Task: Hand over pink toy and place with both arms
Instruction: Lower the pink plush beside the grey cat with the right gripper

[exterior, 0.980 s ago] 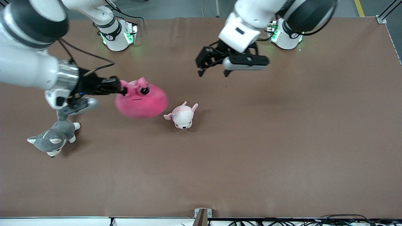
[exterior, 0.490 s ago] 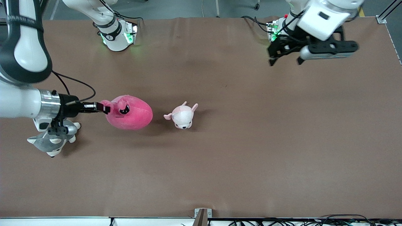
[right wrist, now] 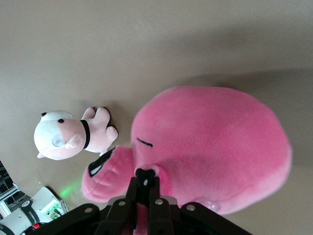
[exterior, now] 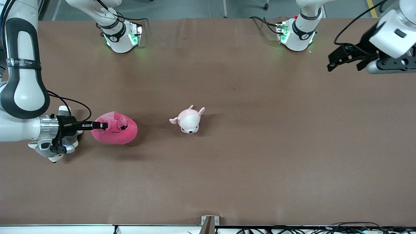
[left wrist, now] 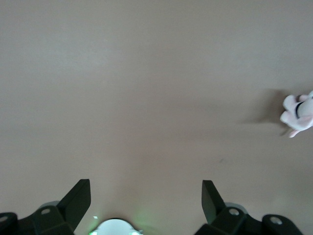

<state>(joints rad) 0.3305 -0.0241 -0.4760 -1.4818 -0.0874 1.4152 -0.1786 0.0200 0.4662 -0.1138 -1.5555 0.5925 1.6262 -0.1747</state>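
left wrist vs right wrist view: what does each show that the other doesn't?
Only the left wrist view: the left gripper, fingers spread wide open over bare table, holding nothing.

Only the right wrist view: the right gripper pinched shut on a nub of the pink toy, plus a green-lit arm base.

Both: the brown table and the small pale pink-and-white plush.

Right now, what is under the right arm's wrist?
A grey plush animal lies on the table under the right gripper's wrist, mostly covered; its head and paws show. The gripper grips the pink toy.
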